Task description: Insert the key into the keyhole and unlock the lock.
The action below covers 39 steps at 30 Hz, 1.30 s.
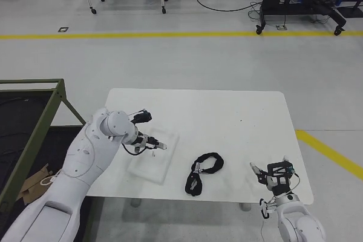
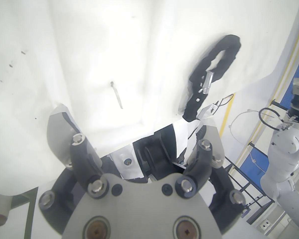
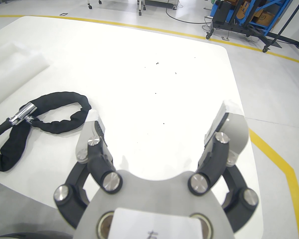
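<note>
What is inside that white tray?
One thin key lies flat on the floor of the white tray, touching nothing else. The left gripper, open above the tray, hides one corner of it, so whatever might be there cannot be seen.

Right wrist view: the lock (image 3: 57,126) runs off the picture's edge, so its far end is cut off, as is the tray (image 3: 12,60). The end face of the metal cylinder (image 3: 23,114) is too small to resolve.

Left wrist view: the gripper's right-hand finger hides the lock's near end. The key (image 2: 117,96) is washed out, so its bit profile is indeterminate.
</note>
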Each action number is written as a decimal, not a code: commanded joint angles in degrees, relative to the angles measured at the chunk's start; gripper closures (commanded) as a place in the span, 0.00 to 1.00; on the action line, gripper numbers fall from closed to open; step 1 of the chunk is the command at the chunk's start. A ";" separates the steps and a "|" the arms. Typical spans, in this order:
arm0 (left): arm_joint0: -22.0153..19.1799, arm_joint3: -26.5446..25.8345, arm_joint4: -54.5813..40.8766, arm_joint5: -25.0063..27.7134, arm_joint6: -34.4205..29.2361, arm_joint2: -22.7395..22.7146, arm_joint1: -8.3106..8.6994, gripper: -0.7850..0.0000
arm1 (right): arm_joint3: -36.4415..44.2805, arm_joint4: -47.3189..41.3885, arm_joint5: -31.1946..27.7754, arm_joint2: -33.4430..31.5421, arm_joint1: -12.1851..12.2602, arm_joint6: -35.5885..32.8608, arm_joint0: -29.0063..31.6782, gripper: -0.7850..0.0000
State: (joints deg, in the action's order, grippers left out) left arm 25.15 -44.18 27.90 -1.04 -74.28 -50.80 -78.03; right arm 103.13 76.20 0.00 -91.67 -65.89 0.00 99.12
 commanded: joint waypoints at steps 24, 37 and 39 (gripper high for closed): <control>-8.10 20.35 -0.91 2.22 3.27 10.42 -8.70 0.53 | 0.00 0.00 0.00 0.00 0.00 0.00 0.00 0.00; -9.58 24.90 -1.45 2.44 3.85 11.19 -10.91 1.00 | 0.00 0.00 0.00 0.00 0.00 0.00 0.00 0.00; -9.86 25.15 -1.53 2.23 3.85 11.18 -11.13 1.00 | 0.00 0.00 0.00 0.00 0.00 0.00 0.00 0.00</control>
State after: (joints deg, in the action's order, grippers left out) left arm 15.45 -19.17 26.43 1.32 -70.43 -39.60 -89.05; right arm 103.13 76.20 0.00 -91.67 -65.89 0.00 99.12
